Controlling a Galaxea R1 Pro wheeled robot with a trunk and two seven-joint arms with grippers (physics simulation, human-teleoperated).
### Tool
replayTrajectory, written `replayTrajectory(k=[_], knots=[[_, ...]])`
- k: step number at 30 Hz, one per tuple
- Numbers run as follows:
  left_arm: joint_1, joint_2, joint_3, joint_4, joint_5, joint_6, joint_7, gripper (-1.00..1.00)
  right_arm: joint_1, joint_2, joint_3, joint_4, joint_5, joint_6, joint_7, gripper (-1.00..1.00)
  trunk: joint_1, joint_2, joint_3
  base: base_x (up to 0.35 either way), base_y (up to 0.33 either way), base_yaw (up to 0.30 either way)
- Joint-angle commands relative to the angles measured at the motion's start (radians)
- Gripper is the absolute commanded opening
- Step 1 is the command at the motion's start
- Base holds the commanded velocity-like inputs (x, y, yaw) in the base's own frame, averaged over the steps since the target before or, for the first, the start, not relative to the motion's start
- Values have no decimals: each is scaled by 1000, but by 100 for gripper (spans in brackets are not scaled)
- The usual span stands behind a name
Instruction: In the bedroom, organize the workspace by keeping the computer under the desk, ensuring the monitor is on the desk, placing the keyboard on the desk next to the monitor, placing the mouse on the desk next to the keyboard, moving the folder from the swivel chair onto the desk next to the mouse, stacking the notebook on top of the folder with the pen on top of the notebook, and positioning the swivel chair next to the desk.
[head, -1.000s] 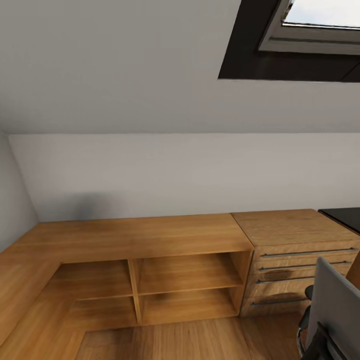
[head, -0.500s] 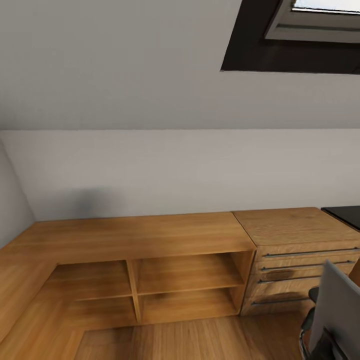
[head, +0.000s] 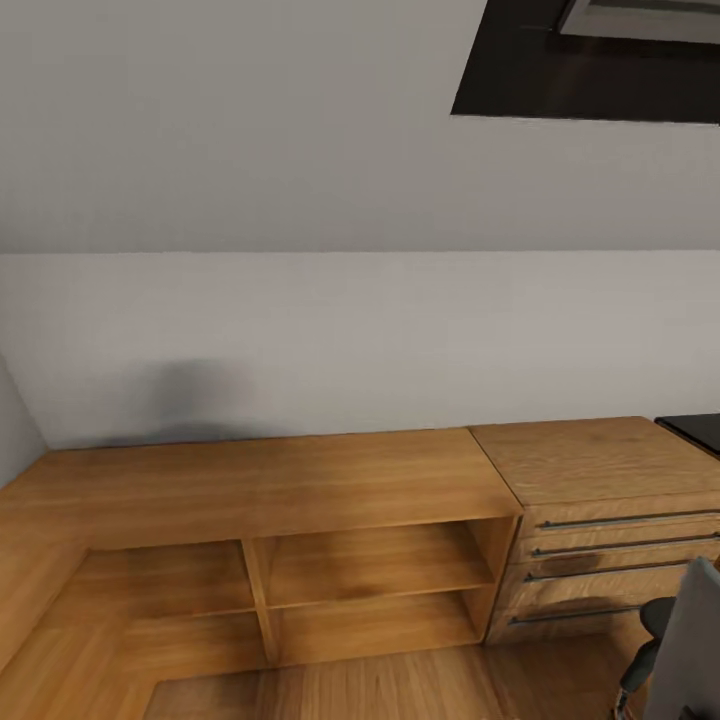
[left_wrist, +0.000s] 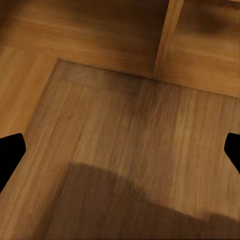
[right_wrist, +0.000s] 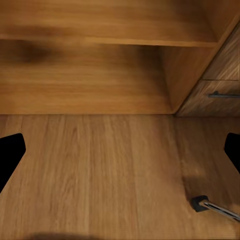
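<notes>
The swivel chair (head: 688, 645) shows its grey back and a black armrest at the lower right corner of the head view. One of its black casters (right_wrist: 201, 203), on a chrome leg, stands on the wood floor in the right wrist view. A corner of the desk (head: 695, 432), glossy black, peeks in at the right edge behind the wood cabinet. My left gripper (left_wrist: 120, 152) is open over bare floor, with nothing between its fingers. My right gripper (right_wrist: 120, 155) is open too, low over the floor in front of the shelf.
A low light wood shelf unit (head: 270, 490) with open compartments runs along the white wall and turns the corner at the left. A wood drawer cabinet (head: 600, 520) with long metal handles adjoins it at the right. A dark skylight (head: 590, 60) is set in the sloped ceiling.
The whole picture has shifted, so the camera has moved: the chair and the desk corner now sit closer to the right edge and the skylight higher. Nothing was grasped or released.
</notes>
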Motion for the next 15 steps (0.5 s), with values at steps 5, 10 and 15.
replayTrajectory(k=[5, 10, 15], knots=[[-1, 0, -9, 0, 1, 3, 9, 100, -1, 0, 9, 1, -4, -2, -5, 100, 0, -1, -7, 6, 0, -158], [-1, 0, -9, 0, 1, 5, 9, 100, -1, -1, 9, 1, -4, -2, -4, 100, 0, -1, -13, 1, 0, -198], [-1, 0, -9, 0, 1, 5, 9, 100, -1, -1, 10, 1, -4, -1, -4, 100, 0, -1, -18, 0, 0, -202]])
